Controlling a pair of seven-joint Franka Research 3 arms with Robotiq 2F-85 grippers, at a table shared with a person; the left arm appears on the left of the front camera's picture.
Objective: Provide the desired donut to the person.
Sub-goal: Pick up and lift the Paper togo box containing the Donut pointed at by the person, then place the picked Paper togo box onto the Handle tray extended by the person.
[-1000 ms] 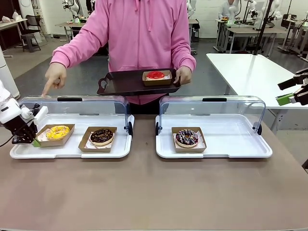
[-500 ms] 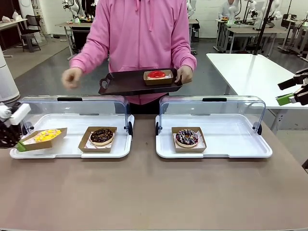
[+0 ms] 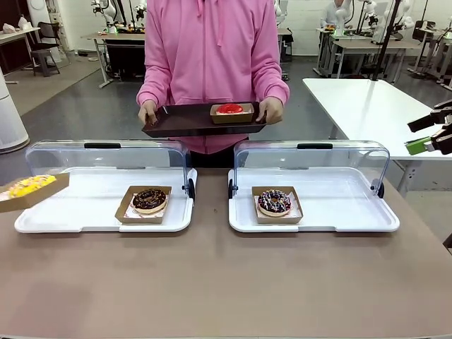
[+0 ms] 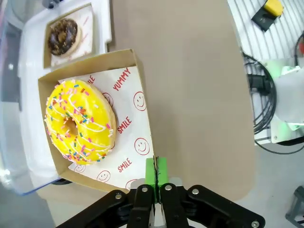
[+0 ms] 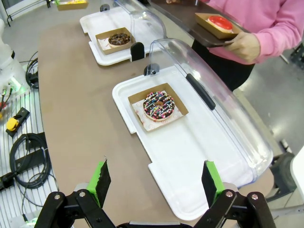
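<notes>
The left gripper (image 4: 156, 171) is pinched tight on the near edge of the cardboard box (image 4: 95, 66) holding the yellow donut (image 4: 80, 121) — the box runs lengthwise away from the jaws, leaning to their left. In the front view it hangs tilted, right end up. The right gripper (image 5: 154, 176) gapes wide, gripping nothing — a sprinkled chocolate donut (image 5: 159, 105) lies well ahead of it.

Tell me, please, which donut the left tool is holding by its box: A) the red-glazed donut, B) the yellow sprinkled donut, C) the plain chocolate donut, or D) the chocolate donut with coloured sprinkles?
B: in the left wrist view the left tool is shut on the rim of the cardboard box that carries the yellow sprinkled donut.
</notes>
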